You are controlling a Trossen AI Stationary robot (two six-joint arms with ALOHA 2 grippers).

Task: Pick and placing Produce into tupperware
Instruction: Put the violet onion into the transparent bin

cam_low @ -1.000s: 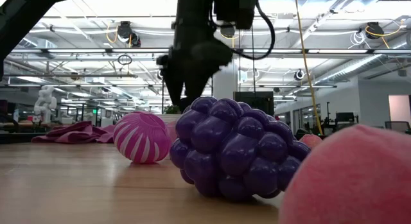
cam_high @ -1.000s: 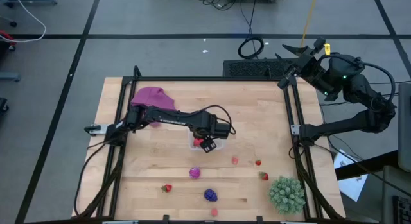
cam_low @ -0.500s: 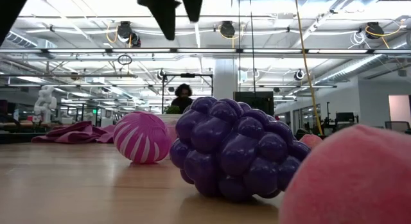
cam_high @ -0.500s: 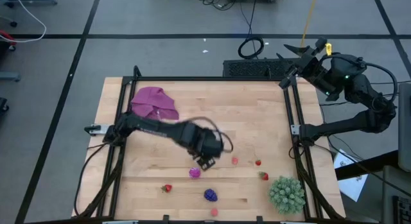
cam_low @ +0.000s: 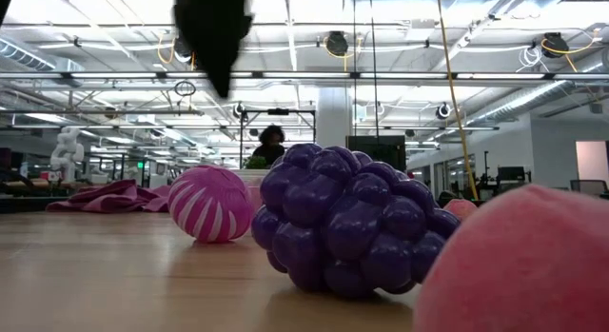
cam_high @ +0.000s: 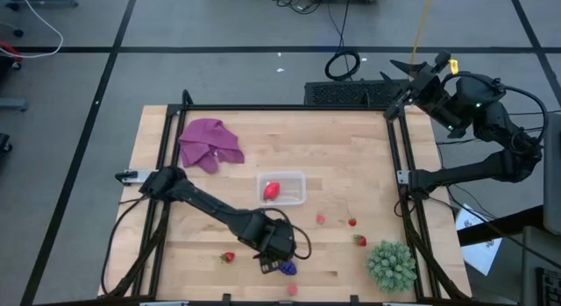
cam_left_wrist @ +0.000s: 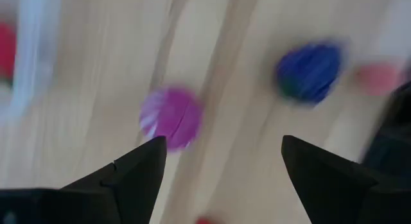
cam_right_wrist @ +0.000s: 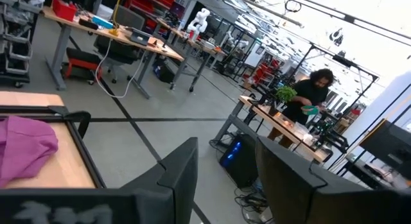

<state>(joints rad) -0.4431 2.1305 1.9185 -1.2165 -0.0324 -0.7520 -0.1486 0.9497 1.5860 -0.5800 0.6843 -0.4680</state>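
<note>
Your left gripper (cam_high: 268, 265) has swung from the small clear plastic tupperware tub (cam_high: 281, 188) down to the front, fingers spread wide and empty above the striped magenta ball (cam_left_wrist: 171, 117) and dark blue-purple bumpy berry (cam_low: 347, 221). One red toy fruit (cam_high: 272, 190) sits in the tub. Your right gripper (cam_high: 408, 74) waits off the table's back corner, jaws narrowed on nothing.

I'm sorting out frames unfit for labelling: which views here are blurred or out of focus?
Left wrist view: motion-smeared, the magenta ball and blue berry have soft edges. Low view: the pink fruit nearest the lens is defocused, the left gripper only a dark silhouette. High view: sharp.
</note>
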